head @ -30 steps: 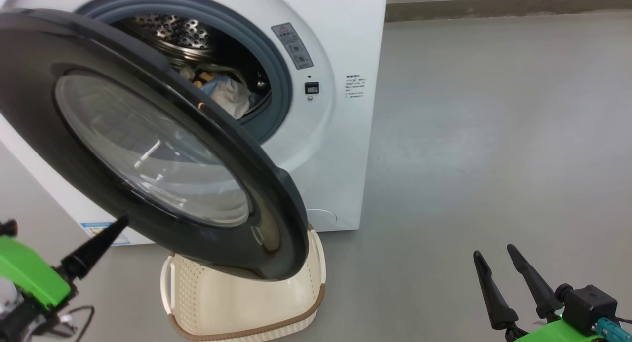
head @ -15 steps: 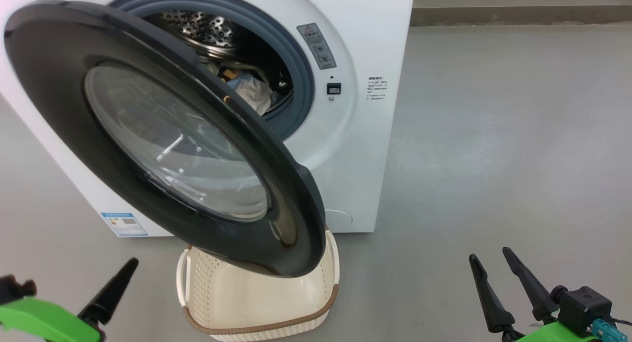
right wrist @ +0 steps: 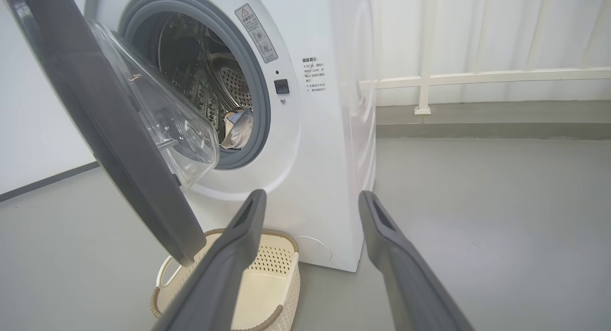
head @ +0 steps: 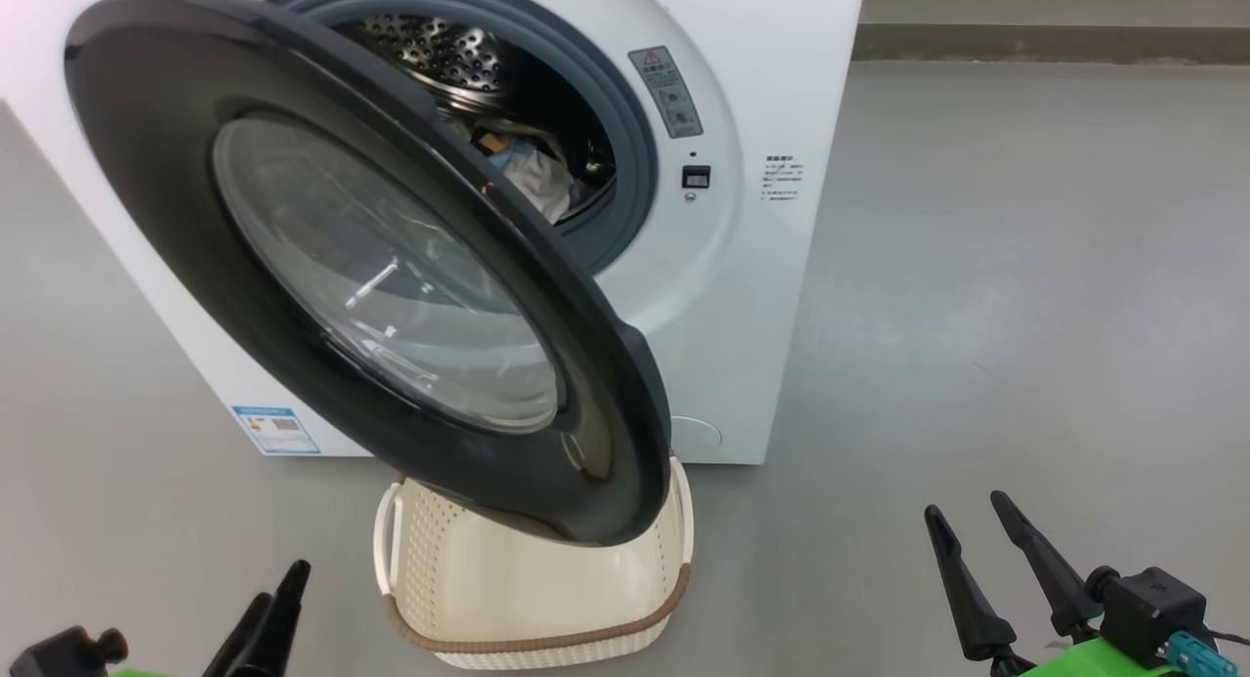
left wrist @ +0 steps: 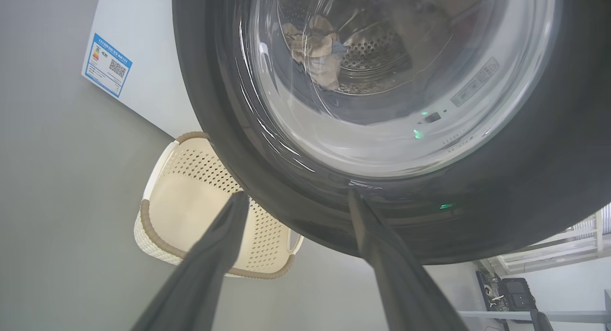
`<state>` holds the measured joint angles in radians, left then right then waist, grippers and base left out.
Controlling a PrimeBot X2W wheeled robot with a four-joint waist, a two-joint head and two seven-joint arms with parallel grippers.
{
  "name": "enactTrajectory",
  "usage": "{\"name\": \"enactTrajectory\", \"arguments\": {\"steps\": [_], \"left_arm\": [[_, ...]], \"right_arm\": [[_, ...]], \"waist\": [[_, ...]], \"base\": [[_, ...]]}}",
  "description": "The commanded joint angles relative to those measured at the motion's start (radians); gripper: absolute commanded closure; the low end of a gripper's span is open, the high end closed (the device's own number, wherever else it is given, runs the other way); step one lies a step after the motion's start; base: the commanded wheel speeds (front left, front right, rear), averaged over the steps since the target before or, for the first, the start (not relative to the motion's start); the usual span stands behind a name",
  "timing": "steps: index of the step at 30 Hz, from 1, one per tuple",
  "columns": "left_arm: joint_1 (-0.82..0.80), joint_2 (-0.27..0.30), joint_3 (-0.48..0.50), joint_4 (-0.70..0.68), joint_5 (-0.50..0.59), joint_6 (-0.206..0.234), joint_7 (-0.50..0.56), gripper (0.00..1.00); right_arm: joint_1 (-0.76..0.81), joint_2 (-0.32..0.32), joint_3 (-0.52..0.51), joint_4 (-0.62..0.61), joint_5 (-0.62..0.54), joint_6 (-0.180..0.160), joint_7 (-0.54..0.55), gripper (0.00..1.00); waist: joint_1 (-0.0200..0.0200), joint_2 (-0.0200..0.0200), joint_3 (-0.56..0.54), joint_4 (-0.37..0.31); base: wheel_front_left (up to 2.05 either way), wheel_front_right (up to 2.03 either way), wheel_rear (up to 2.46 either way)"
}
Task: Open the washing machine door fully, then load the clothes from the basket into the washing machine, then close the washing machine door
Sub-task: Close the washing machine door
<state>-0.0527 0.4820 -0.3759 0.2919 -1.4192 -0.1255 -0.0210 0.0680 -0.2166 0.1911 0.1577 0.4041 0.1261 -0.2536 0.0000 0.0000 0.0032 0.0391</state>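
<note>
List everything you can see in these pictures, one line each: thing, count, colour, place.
washing machine: one, white, on grey floor
washing machine door: one, black, clear window, standing open
clothes: small heap, blue, white, orange, in drum
basket: one, cream, brown rim, below door
label sticker: one, blue, machine's lower corner
left gripper: one, dark jaws open, lower left
right gripper: one, dark jaws open, lower right

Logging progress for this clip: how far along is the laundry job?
Done: light-blue and cream clothes lie inside the white washing machine; the cream perforated basket looks empty. In hand: nothing; left pincer and right pincer open, empty. Left: shutting the glossy black round door, standing open.
</note>
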Motion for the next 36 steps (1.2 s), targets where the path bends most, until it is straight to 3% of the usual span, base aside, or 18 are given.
{"name": "enactTrajectory", "arguments": {"steps": [1,7,13,18,20,25,26,30,36], "left_arm": [[-0.024,0.030,0.030,-0.019,0.015,-0.005,-0.035,0.00],[-0.023,0.025,-0.043,0.012,0.070,-0.005,-0.187,0.00],[-0.026,-0.012,-0.029,0.067,0.144,-0.005,-0.239,0.00],[-0.012,-0.088,0.134,0.092,0.374,-0.005,-0.240,0.00],[-0.006,-0.107,0.159,0.088,0.420,-0.005,-0.240,0.00],[0.027,-0.178,0.272,0.058,0.691,-0.005,-0.241,0.00],[0.042,-0.208,0.313,0.041,0.788,-0.005,-0.241,0.00],[0.075,-0.264,0.386,0.002,0.975,-0.005,-0.241,0.00],[0.111,-0.342,0.454,-0.049,1.105,-0.005,-0.241,0.00]], "right_arm": [[-0.036,-0.017,0.021,-0.019,0.001,0.005,-0.008,0.00],[-0.041,-0.014,0.024,-0.016,0.001,0.005,-0.008,0.00],[-0.052,-0.013,0.030,-0.013,0.003,0.005,-0.008,0.00],[-0.068,-0.012,0.037,-0.012,0.002,0.005,-0.008,0.00],[-0.072,-0.013,0.038,-0.011,0.003,0.005,-0.008,0.00],[-0.085,-0.014,0.043,-0.009,0.004,0.005,-0.008,0.00],[-0.089,-0.014,0.044,-0.008,0.004,0.005,-0.008,0.00],[-0.093,-0.015,0.046,-0.006,0.006,0.005,-0.008,0.00],[-0.091,-0.013,0.045,-0.002,0.006,0.005,-0.008,0.00]], "waist": [[0.0000,0.0000,-0.002,0.007],[0.0000,0.0000,-0.008,0.026],[0.0000,0.0000,-0.010,0.045],[0.0000,0.0000,-0.008,0.059],[0.0000,0.0000,-0.008,0.062],[0.0000,0.0000,-0.005,0.073],[0.0000,0.0000,-0.004,0.075],[0.0000,0.0000,-0.003,0.077],[0.0000,0.0000,-0.003,0.080]], "base": [[0.00,0.00,0.00],[0.00,0.00,0.00],[0.00,0.00,0.00],[0.00,0.00,0.00],[0.00,0.00,0.00],[0.00,0.00,0.00],[0.00,0.00,0.00],[0.00,0.00,0.00],[0.00,0.00,0.00]]}}
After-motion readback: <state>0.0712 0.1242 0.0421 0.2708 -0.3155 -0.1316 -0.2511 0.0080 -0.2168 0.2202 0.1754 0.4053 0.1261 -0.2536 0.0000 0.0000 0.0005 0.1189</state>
